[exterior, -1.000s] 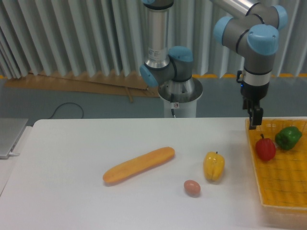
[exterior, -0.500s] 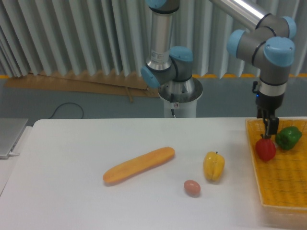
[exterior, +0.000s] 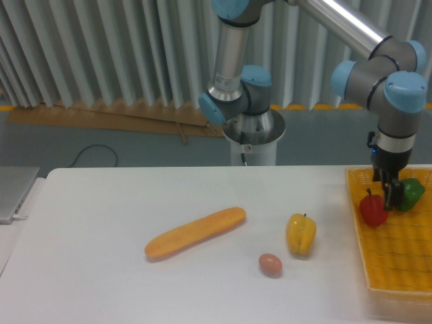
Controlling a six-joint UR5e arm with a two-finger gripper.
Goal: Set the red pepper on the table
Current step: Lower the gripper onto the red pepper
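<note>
The red pepper lies in the yellow woven basket at the table's right edge, near the basket's back left corner. My gripper hangs low over the basket, just right of the red pepper and touching or nearly touching its side. It sits between the red pepper and the green pepper. I see the dark fingers edge-on as one narrow shape, so their gap does not show. Nothing is visibly held. The white table stretches out to the left.
On the table lie a long orange squash-like vegetable, a yellow pepper and a small brown egg. The robot base stands behind the table's far edge. A grey laptop corner sits at far left.
The arm has swung right and down, from the basket's left rim to a spot low between the red and green peppers. The objects have not moved.
</note>
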